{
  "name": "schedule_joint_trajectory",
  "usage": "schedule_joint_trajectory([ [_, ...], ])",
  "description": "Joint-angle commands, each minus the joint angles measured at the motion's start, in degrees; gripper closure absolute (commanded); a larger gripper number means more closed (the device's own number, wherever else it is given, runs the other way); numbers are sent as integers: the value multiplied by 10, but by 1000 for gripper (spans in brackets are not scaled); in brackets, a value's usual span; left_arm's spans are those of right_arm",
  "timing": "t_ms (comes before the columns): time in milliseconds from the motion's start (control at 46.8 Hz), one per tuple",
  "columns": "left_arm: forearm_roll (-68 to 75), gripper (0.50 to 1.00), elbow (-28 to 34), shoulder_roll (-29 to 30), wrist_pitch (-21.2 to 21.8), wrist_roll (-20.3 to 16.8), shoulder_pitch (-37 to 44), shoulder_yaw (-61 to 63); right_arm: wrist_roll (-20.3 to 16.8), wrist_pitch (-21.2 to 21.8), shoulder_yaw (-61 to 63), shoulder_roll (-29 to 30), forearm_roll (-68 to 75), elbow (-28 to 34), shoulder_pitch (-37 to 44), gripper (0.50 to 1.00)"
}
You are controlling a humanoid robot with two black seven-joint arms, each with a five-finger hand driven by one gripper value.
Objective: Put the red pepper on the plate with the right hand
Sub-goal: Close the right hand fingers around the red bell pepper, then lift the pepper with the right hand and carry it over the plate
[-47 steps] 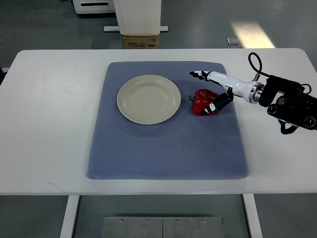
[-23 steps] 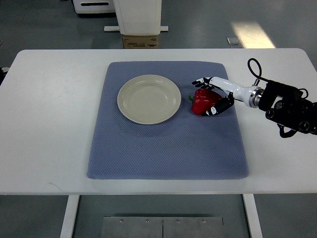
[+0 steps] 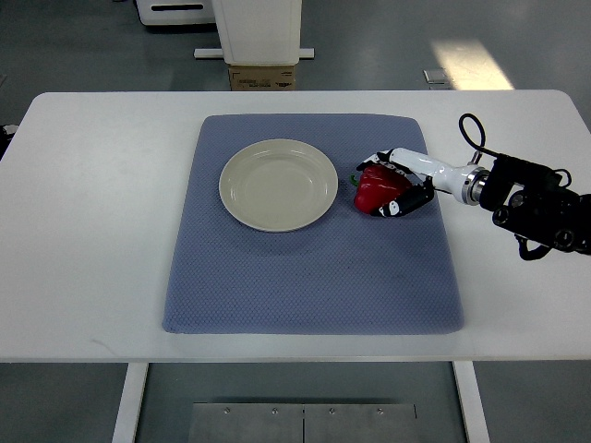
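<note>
Red pepper [image 3: 373, 189] beside empty plate [image 3: 277, 184]

White table [image 3: 102, 231] on grey floor [image 3: 74, 46]

We can read no text, brand, number or sign anywhere; the only print is a dark label on the cardboard box [image 3: 262, 77] far beyond the fingers [image 3: 380, 162] of the right hand [image 3: 395, 183], and it is too small to make out.

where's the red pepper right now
In the top view the red pepper lies on the blue mat, just right of the empty plate, with the right hand wrapped around it.
</note>
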Motion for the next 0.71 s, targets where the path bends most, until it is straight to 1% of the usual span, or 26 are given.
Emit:
schedule_joint_trajectory([
  [0, 0, 500, 0, 0, 0, 0, 1, 0, -1, 0, 3, -1, 2, 0, 6, 1000],
  [256, 0, 500, 0, 0, 0, 0, 0, 0, -9, 1, 10, -1, 9, 0, 53, 1000],
  [427, 0, 500, 0, 0, 0, 0, 1, 0, -36, 1, 43, 2, 9, -1, 65, 1000],
  [577, 0, 500, 0, 0, 0, 0, 1, 0, -59, 1, 49, 35, 9, -1, 86, 1000],
  [684, 0, 500, 0, 0, 0, 0, 1, 0, -66, 1, 49, 56, 9, -6, 93, 1000],
])
